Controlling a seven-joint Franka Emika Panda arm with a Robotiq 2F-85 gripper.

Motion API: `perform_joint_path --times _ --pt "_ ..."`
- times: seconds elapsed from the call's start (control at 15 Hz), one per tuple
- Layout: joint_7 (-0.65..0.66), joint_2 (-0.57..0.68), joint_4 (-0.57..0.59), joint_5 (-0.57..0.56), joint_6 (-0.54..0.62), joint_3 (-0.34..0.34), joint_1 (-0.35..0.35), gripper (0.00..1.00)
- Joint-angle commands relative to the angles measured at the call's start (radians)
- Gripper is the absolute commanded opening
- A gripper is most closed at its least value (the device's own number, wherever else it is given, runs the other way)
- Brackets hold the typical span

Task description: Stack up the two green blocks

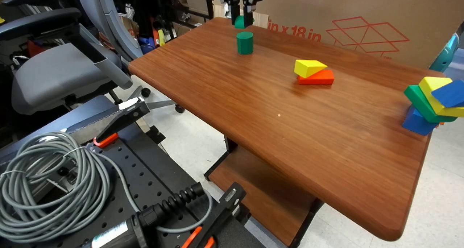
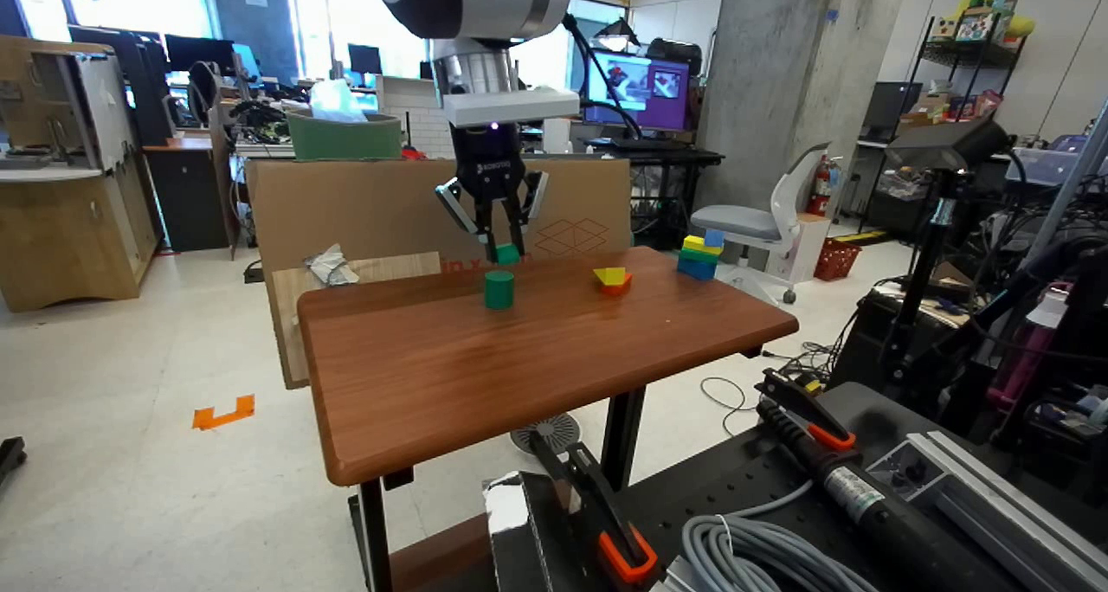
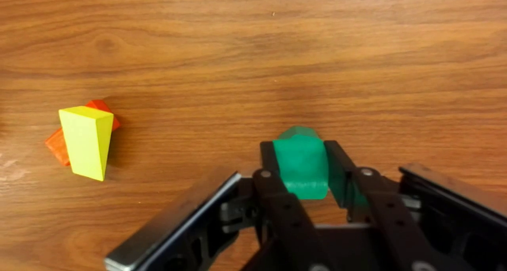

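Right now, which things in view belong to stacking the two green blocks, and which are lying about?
Job: black two-fingered gripper; squarish green block it holds; upright green block below.
Lying about: yellow wedge; flat red block; multicoloured block stack; coiled grey cable.

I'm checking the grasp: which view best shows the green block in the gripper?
The wrist view: the held green block looks largest there, its face clear between the fingers. Both exterior views show it small and partly hidden by the fingers.

Brown wood-grain table (image 1: 253,114) I watch remotely, red block (image 1: 320,78) flat on it, green block (image 1: 245,43) upright left of that red block in both my exterior views, blue block (image 1: 417,121) well right of the red.
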Motion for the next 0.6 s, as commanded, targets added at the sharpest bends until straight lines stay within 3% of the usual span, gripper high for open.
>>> perform_joint_path --times 0.0,0.53 --pt "0.019 0.043 0.072 0.02 -0.064 -0.013 0.009 0.08" --pt "0.002 0.102 0.146 0.06 -0.102 -0.004 0.002 0.08"
